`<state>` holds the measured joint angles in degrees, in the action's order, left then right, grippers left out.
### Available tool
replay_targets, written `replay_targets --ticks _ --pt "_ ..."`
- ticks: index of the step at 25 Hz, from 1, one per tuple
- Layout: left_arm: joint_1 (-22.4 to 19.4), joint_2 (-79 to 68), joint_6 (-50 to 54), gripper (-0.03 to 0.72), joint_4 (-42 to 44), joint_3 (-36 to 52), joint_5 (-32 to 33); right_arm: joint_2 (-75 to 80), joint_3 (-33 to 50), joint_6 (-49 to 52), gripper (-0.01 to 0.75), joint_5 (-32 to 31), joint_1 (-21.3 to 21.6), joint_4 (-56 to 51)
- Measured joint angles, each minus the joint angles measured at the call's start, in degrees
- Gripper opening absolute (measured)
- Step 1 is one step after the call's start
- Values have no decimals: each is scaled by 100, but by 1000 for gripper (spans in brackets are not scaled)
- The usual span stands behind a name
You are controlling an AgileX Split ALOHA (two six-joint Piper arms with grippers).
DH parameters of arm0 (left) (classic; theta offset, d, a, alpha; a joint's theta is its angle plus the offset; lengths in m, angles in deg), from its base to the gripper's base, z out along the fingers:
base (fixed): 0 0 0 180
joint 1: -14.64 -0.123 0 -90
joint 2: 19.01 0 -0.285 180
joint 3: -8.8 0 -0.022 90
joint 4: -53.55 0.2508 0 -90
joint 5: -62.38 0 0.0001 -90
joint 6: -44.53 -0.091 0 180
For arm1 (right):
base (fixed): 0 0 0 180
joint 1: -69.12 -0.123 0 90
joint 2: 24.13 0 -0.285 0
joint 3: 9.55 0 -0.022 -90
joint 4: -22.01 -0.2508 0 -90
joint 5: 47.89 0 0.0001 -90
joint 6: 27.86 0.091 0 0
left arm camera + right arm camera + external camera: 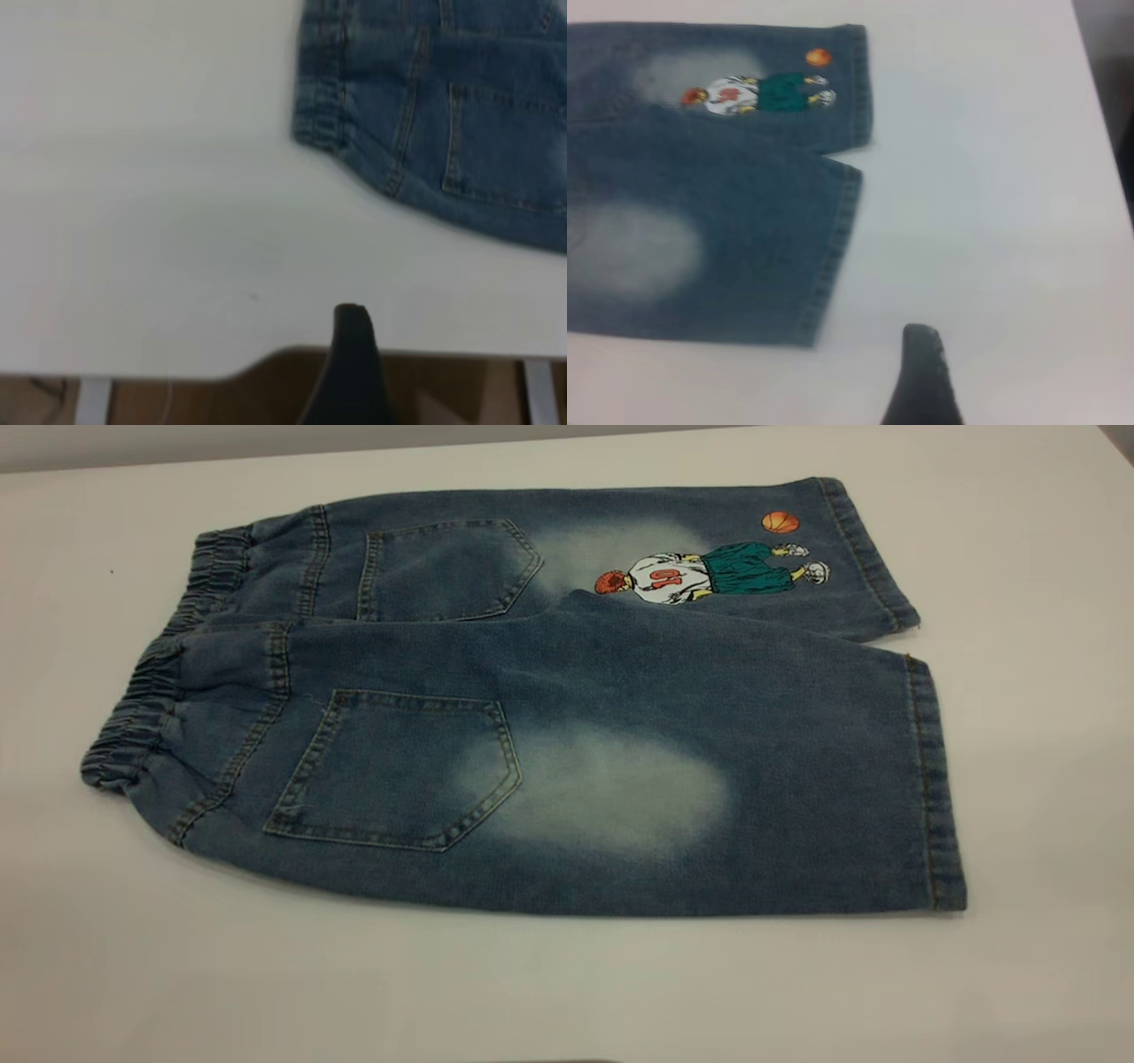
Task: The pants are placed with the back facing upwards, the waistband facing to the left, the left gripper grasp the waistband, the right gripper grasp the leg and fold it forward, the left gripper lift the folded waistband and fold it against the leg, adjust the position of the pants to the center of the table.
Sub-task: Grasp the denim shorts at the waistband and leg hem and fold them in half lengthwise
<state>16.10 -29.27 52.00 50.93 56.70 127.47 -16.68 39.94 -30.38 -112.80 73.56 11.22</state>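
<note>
Left gripper (pixel 352 354) near table's (pixel 177 974) front edge, one finger visible, state unclear. Pants (pixel 549 691) flat mid-table, waistband (pixel 146 691) left; cartoon's (pixel 709 571) shirt number perhaps "10". Right gripper (pixel 923 376) likewise cropped, unreadable.

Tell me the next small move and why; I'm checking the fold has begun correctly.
Probably bring the left gripper down onto the waistband. The pants lie flat and unfolded on the table, back pockets up, waistband at the exterior view's left. Neither it nor the right gripper touches the denim yet.
</note>
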Motion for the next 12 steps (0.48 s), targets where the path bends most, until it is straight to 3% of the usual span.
replay_targets --ticks 4,12 --pt "0 -936 634 534 50 -374 -130 397 -230 0 458 51 -110 -168" --pt "0 -3776 1077 534 207 -960 -1335 2089 -826 0 458 703 -110 -158"
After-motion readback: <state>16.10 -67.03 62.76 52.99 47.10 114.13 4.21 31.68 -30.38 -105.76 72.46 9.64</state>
